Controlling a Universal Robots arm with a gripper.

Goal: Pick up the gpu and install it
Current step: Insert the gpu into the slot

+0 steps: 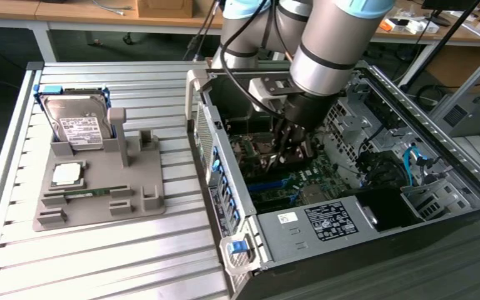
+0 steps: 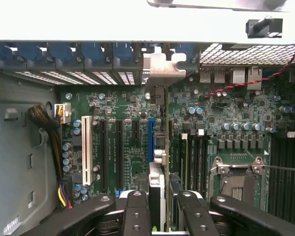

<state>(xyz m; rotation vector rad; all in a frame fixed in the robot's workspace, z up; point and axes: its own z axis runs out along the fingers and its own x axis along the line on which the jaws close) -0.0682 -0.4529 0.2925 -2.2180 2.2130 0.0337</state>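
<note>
Within the computer case (image 1: 209, 134), end effector (image 2: 163, 216): clenched on the gpu (image 2: 157, 187), with dark fingers on either side.
gpu: stood on edge along the blue slot (image 2: 151, 142); silver bracket (image 2: 162, 69) at the case's rear wall.
Motherboard (image 2: 118, 103): green, with a white slot (image 2: 86, 150) near the card.
Worktop (image 1: 98, 269): carried a grey tray (image 1: 98, 215) with an upright hard drive (image 1: 77, 125), on the exterior view's left.

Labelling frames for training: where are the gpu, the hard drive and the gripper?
gpu (image 2: 157, 183): wrist view, edge of the card.
hard drive (image 1: 80, 130): exterior view, white label.
gripper (image 2: 163, 206): wrist view, midway between fingertips.
</note>
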